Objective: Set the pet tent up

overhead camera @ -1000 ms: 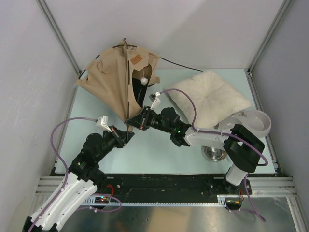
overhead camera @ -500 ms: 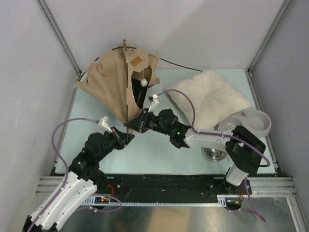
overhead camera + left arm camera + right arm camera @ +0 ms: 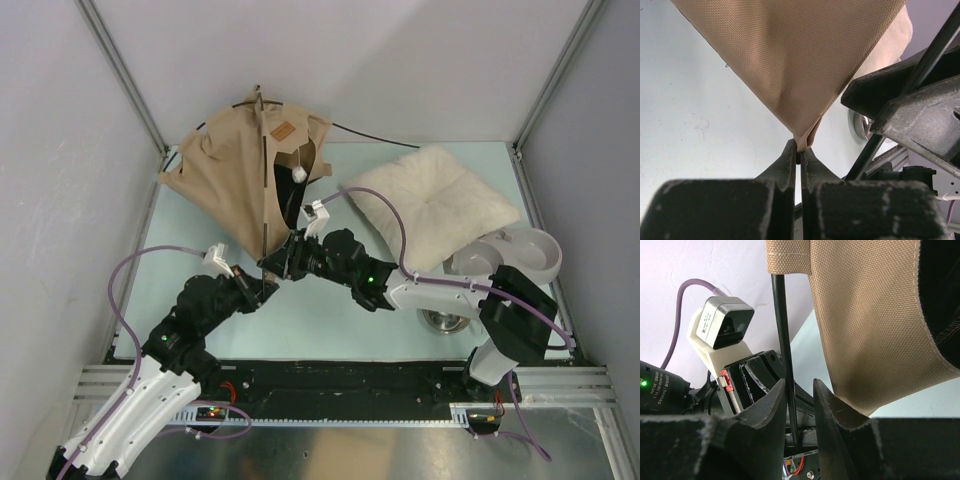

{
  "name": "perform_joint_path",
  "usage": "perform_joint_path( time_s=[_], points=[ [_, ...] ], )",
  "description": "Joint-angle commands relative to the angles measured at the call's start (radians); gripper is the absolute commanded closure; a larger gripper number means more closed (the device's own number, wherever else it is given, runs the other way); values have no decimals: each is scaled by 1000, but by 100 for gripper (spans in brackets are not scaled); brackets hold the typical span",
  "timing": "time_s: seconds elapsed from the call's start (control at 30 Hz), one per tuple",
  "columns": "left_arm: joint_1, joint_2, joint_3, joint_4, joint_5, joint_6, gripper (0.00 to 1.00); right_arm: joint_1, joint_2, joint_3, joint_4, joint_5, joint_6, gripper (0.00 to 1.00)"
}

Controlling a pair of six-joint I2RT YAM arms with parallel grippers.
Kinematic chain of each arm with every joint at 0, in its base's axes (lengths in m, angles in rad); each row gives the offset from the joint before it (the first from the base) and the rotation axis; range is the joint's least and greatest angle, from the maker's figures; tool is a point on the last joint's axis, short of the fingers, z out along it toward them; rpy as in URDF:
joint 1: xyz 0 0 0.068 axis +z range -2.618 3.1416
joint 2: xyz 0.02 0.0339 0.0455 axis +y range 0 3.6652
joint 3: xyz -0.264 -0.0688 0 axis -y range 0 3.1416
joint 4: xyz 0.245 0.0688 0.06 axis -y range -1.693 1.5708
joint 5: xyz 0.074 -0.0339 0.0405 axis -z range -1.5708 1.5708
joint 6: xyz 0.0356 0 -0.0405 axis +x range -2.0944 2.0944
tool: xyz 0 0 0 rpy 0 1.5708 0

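The pet tent (image 3: 235, 180) of tan canvas stands half raised at the back left, its white pom-pom (image 3: 299, 173) hanging by the doorway. A thin black pole (image 3: 264, 190) runs down its front seam. My left gripper (image 3: 265, 288) is shut on the tent's lowest fabric corner; in the left wrist view the tips (image 3: 799, 150) pinch that tan point (image 3: 805, 137). My right gripper (image 3: 283, 262) sits just beside it, open. The pole (image 3: 782, 340) passes between its fingers, close to the left one and clear of the right one. Tan fabric (image 3: 865, 315) hangs at the right.
A fluffy cream pillow (image 3: 432, 200) lies right of the tent. A white bowl stand (image 3: 520, 250) and a metal bowl (image 3: 443, 318) sit at the near right, under the right arm. A loose black pole end (image 3: 365, 132) juts out behind the tent.
My right gripper's jaws have parted around the pole. Both grippers and the tent's lower corner have shifted slightly toward the near edge.
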Motion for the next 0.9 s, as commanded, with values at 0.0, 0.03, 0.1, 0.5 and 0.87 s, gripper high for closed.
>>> perform_joint_path(
  time_s=[0.0,0.03,0.1,0.5,0.87],
  points=[
    [-26,-18,12,7,158,-42,100,22,23,19,-98,57,-54,69],
    [-26,-17,12,7,157,-42,100,30,24,19,-101,58,-59,69],
    [-26,-14,10,7,155,-39,100,43,26,19,-110,59,-70,72],
    [-25,-8,11,6,146,-27,100,114,30,17,-173,143,-97,86],
    [-24,-23,-48,-9,141,-20,100,79,-30,17,-135,245,-113,100]
  ],
)
